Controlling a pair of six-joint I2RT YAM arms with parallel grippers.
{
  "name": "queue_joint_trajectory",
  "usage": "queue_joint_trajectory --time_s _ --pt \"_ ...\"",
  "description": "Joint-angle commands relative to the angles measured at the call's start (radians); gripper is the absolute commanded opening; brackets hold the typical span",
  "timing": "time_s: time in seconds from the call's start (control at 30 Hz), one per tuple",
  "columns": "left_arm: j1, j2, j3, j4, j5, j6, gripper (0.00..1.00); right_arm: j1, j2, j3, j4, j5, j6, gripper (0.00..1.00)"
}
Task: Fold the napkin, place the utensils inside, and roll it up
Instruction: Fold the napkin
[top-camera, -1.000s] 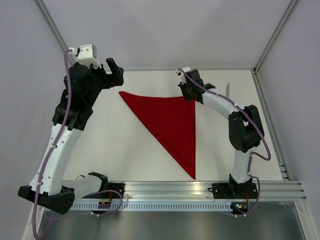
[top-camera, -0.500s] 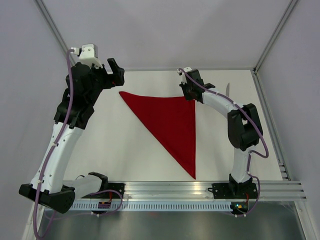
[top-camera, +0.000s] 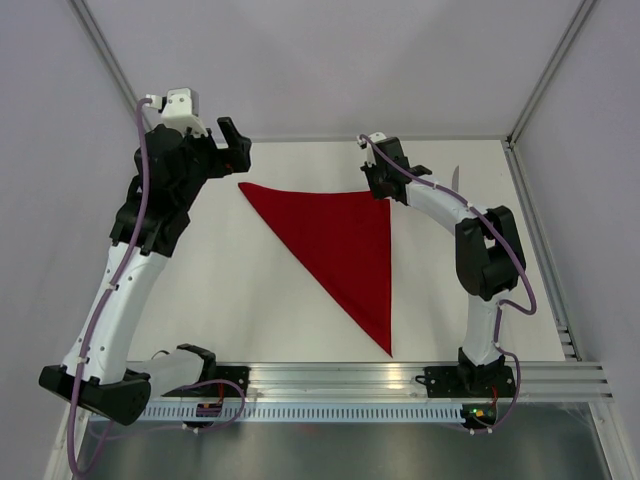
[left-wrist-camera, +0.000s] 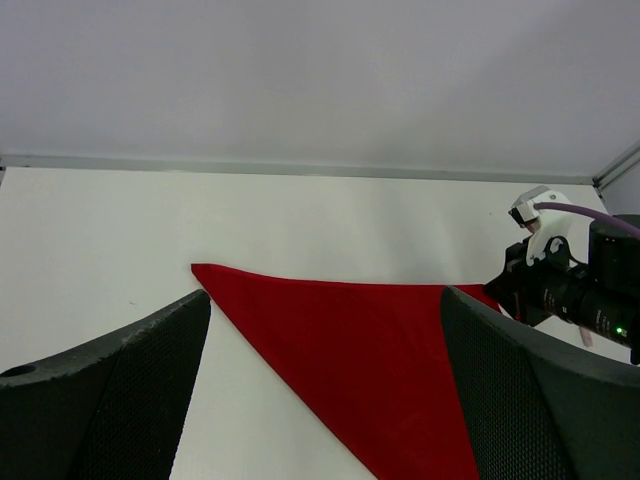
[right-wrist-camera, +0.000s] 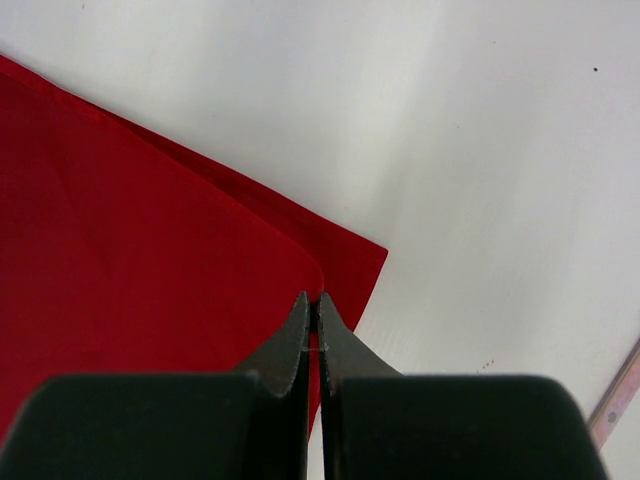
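The red napkin (top-camera: 345, 240) lies folded into a triangle on the white table, with one corner at the far left, one at the far right and one near the front. My right gripper (top-camera: 378, 190) is at its far right corner. In the right wrist view the jaws (right-wrist-camera: 318, 300) are shut on the upper layer's corner of the napkin (right-wrist-camera: 130, 220), and the lower layer's corner shows just beyond. My left gripper (top-camera: 232, 143) is open and empty, held above the table behind the far left corner. The napkin (left-wrist-camera: 370, 350) shows between its fingers. A silver utensil (top-camera: 455, 178) lies far right, partly hidden by the right arm.
The table's back edge meets the grey wall (top-camera: 400, 138) just behind both grippers. A metal rail (top-camera: 540, 250) runs along the right side. The arm bases stand on the rail at the front edge (top-camera: 350, 378).
My right gripper has shifted slightly toward the back at the napkin's far right corner. The left arm has moved only a little. The napkin's shape is unchanged.
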Motion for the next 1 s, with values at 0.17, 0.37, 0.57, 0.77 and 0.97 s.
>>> queue_joint_trajectory --time_s 0.17,0.37,0.57,0.77,0.97 --pt "0.008 0.009 -0.012 0.033 0.021 0.018 1.00 -0.018 0.013 0.012 0.019 0.015 -0.001 0.01" --pt "0.008 0.011 -0.023 0.041 0.024 0.013 1.00 -0.036 0.034 0.012 0.015 0.004 0.005 0.00" --pt "0.008 0.011 -0.043 0.053 0.025 0.004 1.00 -0.044 0.048 0.016 0.012 -0.004 0.008 0.12" --pt "0.010 0.001 -0.074 0.073 0.030 -0.010 1.00 -0.044 0.059 0.024 0.004 -0.018 0.007 0.45" --pt "0.015 -0.014 -0.121 0.108 0.042 -0.039 1.00 -0.054 0.047 0.098 -0.054 0.019 0.007 0.57"
